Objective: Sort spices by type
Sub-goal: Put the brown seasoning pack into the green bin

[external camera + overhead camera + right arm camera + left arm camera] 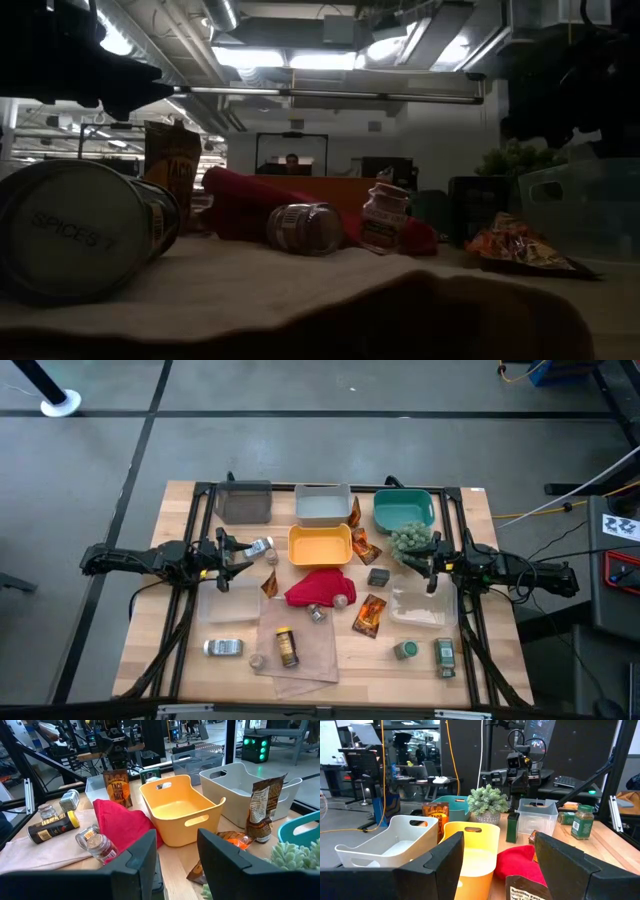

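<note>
**High view: spices scattered, both tools hovering empty**

High view, nearest edge of the table (150,630) first: a silver-capped jar (223,648) lies on its side at about 7 o'clock, with a tiny tan-topped pot (257,660) and a yellow-capped brown bottle (287,646) beside it on a tan cloth (310,650). At 5 o'clock a green-lidded jar (405,650) stands next to a second green-lidded jar (444,657) lying flat.

Toward the centre, a red cloth (318,588) lies bunched, two small clear jars (329,607) touching its near edge. An orange-brown foil sachet (369,614) lies at 4 o'clock of the cloth, another sachet (269,584) at its 9 o'clock, and a dark tin (378,576) at its 3 o'clock.

The left tool (237,561) hangs above the table at 9 o'clock, fingers spread wide with nothing between them; a silver-capped jar (261,547) lies just beyond it. The right tool (428,565) hangs at 3 o'clock over a clear tray (425,608), fingers partly apart and holding nothing, close to the fuzzy green plant (409,540).

Farther back, a yellow bin (320,544) sits at centre, with sachets (365,548) at its 3 o'clock. Along the far edge at 12 o'clock stand a grey bin (245,503), a white bin (322,505) and a teal bin (404,509).
</note>
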Action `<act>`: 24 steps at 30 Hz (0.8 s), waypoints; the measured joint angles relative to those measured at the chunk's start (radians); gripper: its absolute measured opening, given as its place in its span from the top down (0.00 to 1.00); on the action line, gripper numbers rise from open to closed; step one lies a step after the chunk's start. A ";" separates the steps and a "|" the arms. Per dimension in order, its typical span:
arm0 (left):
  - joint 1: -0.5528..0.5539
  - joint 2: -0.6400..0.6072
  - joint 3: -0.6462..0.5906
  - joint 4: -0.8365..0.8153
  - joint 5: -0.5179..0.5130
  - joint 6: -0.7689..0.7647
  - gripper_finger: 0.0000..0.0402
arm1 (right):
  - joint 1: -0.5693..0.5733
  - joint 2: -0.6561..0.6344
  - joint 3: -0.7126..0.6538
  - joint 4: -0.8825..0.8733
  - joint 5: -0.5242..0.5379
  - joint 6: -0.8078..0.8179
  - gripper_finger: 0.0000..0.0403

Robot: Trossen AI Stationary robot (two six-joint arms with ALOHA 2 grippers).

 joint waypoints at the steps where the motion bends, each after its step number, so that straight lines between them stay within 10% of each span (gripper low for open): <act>1: 0.000 0.000 0.000 0.000 0.000 0.000 0.43 | 0.000 0.000 0.000 0.003 0.000 0.000 0.65; 24: 0.000 0.000 0.000 0.000 0.000 0.000 0.43 | 0.000 0.000 -0.002 0.094 0.125 0.109 0.60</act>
